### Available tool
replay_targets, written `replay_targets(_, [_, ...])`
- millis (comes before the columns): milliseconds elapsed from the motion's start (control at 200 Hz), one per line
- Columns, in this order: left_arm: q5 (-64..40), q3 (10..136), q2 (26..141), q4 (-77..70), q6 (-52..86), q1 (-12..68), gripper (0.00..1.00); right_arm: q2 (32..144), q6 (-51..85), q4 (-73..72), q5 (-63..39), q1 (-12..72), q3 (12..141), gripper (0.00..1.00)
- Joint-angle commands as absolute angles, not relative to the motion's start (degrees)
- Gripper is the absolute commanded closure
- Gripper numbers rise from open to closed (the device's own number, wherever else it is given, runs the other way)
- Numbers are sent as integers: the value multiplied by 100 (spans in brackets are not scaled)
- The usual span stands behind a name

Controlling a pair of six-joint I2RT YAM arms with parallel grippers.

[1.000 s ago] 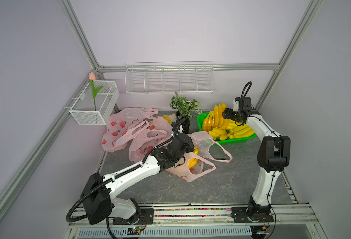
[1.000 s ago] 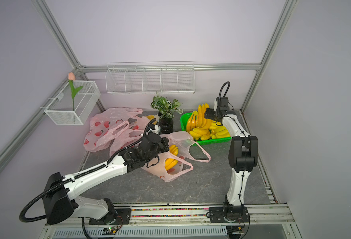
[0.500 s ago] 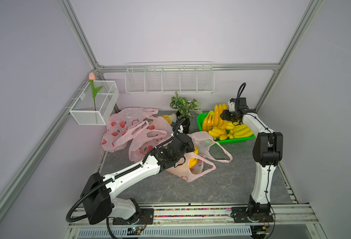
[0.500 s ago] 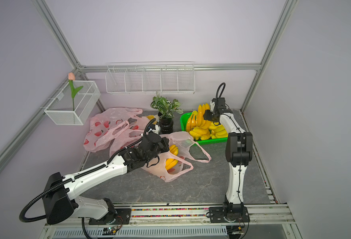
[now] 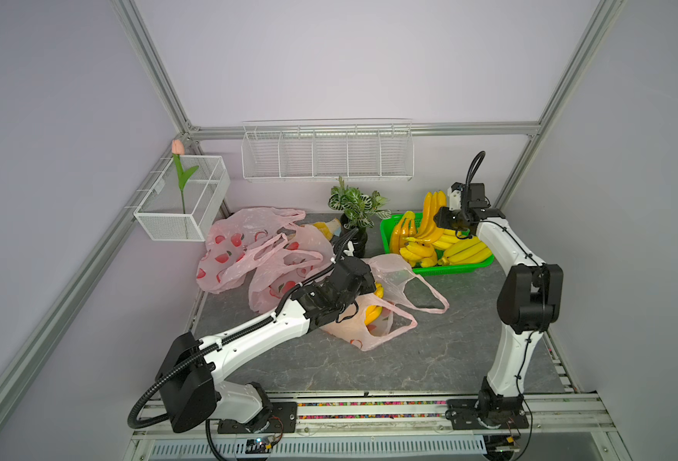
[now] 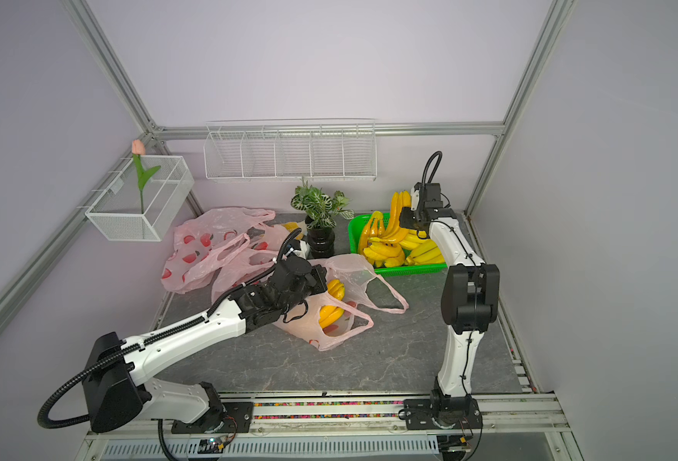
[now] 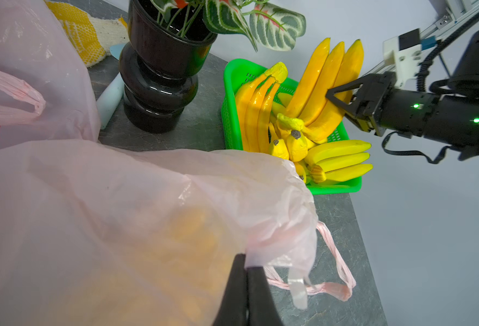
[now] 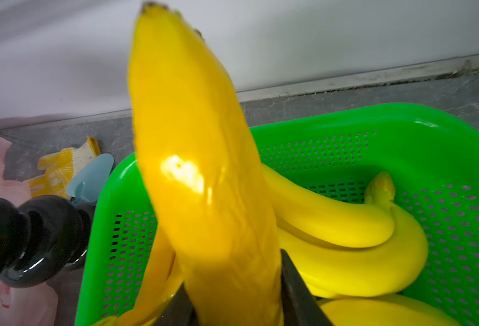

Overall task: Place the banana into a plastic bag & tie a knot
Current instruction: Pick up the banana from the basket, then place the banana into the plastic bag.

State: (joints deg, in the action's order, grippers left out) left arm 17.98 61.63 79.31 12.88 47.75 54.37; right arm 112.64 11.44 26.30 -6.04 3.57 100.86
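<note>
A pink plastic bag (image 5: 389,335) (image 6: 341,339) (image 7: 148,197) lies mid-table with yellow bananas (image 5: 372,313) (image 6: 331,313) inside its mouth. My left gripper (image 5: 363,279) (image 6: 317,279) (image 7: 246,271) is shut on the bag's rim. At the back right, a green basket (image 5: 469,269) (image 6: 409,270) (image 7: 232,93) (image 8: 402,127) holds several banana bunches. One orange-yellow banana bunch (image 5: 429,215) (image 6: 395,215) (image 7: 317,84) stands upright in it. My right gripper (image 5: 439,217) (image 6: 403,219) (image 7: 337,97) (image 8: 235,296) is closing on one banana (image 8: 199,169) of that bunch, with a jaw against each side.
A potted plant in a black vase (image 5: 355,235) (image 7: 159,84) stands behind the bag, left of the basket. More pink bags (image 5: 249,247) lie at the back left. A yellow-white cloth (image 7: 83,36) and a pale blue tool (image 8: 91,177) lie behind the vase. Wire baskets (image 5: 181,199) (image 5: 327,153) hang on the walls.
My right gripper has moved up to the upright bunch and is closing its jaws round a banana. The left arm and the bag have stayed put.
</note>
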Motion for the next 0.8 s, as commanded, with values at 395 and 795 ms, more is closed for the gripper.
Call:
replay_targets(395, [1721, 6628, 8181, 1666, 4795, 5414, 100, 8218, 1654, 2543, 221, 761, 7792, 65])
replay_targets(795, [1541, 6908, 8296, 1871, 4814, 5414, 100, 5671, 2101, 3460, 2034, 3000, 6143, 70])
